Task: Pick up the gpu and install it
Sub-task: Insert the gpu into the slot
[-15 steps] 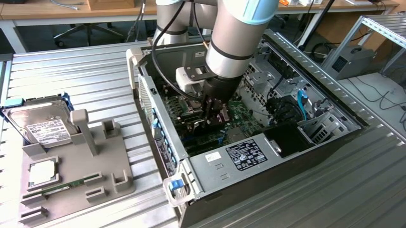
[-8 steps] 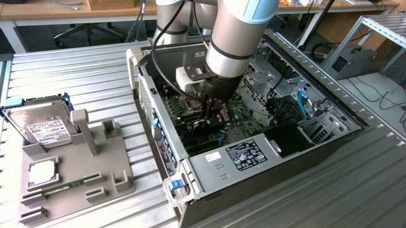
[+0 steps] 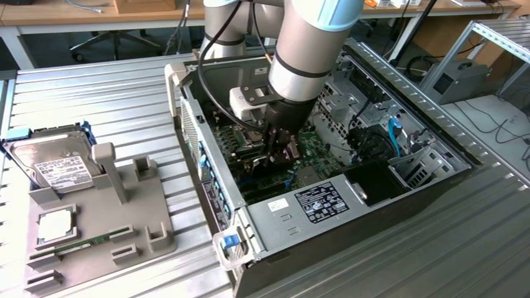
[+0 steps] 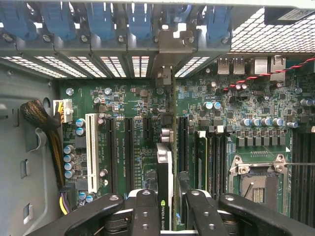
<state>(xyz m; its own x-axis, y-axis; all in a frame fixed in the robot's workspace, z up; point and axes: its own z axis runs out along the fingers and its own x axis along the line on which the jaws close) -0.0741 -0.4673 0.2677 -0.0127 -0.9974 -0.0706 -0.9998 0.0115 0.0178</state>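
One card is in the grip: your gripper [image 4: 165, 216] is closed narrow on the gpu [image 4: 165, 182], which stands on its edge between the two fingers, inside the open computer case [image 3: 431, 180].

Going from left to right in the wrist view, you first see the yellow and black cable bundle [image 4: 42, 123] at the case wall, then the white slot [image 4: 91, 147], then the black expansion slots [image 4: 129, 147] just beside the card. The gpu itself is directly ahead of the fingers, and its far end points to the silver bracket [image 4: 170, 54] under the blue latches [image 4: 101, 22]. I think it is held upright like this so its lower edge can meet a slot of the motherboard [image 4: 246, 108]. Further right lies the processor socket [image 4: 258, 179].

In the exterior view, the grey holder tray [image 3: 99, 217] with the hard drive [image 3: 58, 164] stays well apart from your hand.
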